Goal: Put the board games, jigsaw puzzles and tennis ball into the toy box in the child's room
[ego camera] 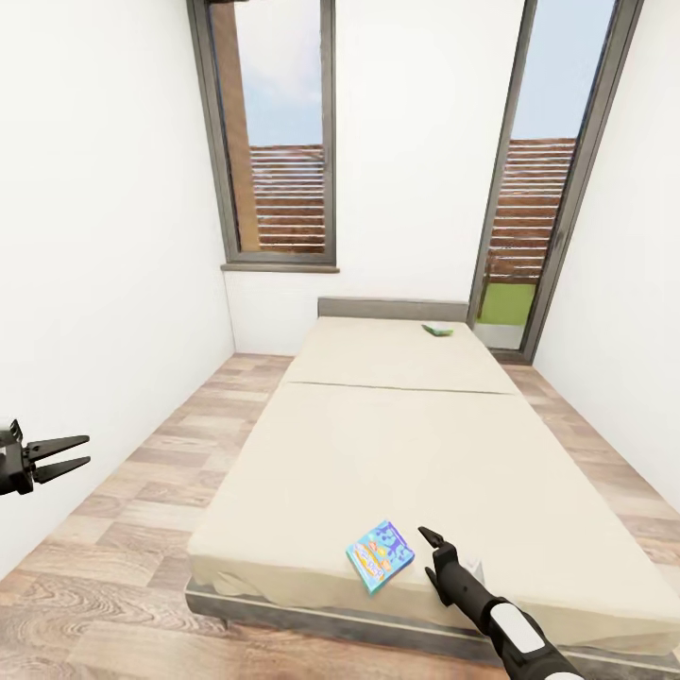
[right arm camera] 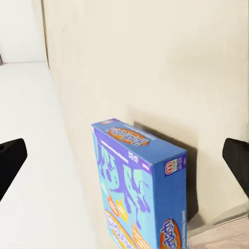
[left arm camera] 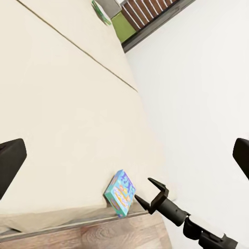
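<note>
A blue board game lies flat near the foot edge of the bed, on the beige mattress. Just right of it my right gripper hovers open, its jaws apart from the box. In the right wrist view the blue box sits between the spread fingers, untouched. A second, green board game rests far off by the grey headboard. Out over the floor left of the bed, my left gripper is open and holds nothing. Its wrist view takes in the blue box and the right gripper.
White walls close in on both sides. A strip of wood-plank floor runs along the bed's left side. Tall grey-framed windows stand behind the headboard, and a narrower floor strip lies on the right.
</note>
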Motion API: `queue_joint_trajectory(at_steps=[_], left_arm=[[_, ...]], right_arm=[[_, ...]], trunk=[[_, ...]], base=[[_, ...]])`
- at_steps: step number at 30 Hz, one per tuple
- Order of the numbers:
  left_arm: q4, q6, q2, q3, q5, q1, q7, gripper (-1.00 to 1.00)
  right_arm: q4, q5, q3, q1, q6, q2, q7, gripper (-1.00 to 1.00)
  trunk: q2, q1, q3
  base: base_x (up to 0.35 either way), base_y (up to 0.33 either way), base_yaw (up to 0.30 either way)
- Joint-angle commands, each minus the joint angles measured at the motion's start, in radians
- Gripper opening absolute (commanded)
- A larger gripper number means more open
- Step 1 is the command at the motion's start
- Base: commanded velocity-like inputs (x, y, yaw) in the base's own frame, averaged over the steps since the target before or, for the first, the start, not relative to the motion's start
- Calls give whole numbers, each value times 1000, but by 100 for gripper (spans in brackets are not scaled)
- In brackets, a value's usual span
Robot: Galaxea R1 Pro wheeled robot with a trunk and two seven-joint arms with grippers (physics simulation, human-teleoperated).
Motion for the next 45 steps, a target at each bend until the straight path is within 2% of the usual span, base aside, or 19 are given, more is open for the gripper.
queue_joint_trajectory(at_steps=[1,10,45], left_arm=[[0,10,0,0,-1,-1,-5,100],[0,10,0,1,0,-1,-5,100],[3,1,0,1,3,-1,-5,100]], right_arm=[[1,-3,-4,-1,8,1,-1,100],[1,-2,-4,-1,8,1,-1,100],[1,2,-3,-1,7,2,-1,100]], trunk=[[-8,4,-4],[-71,38,-32],[-71,38,-32]], base=[[0,0,0],[0,0,0],[-18,0,0]])
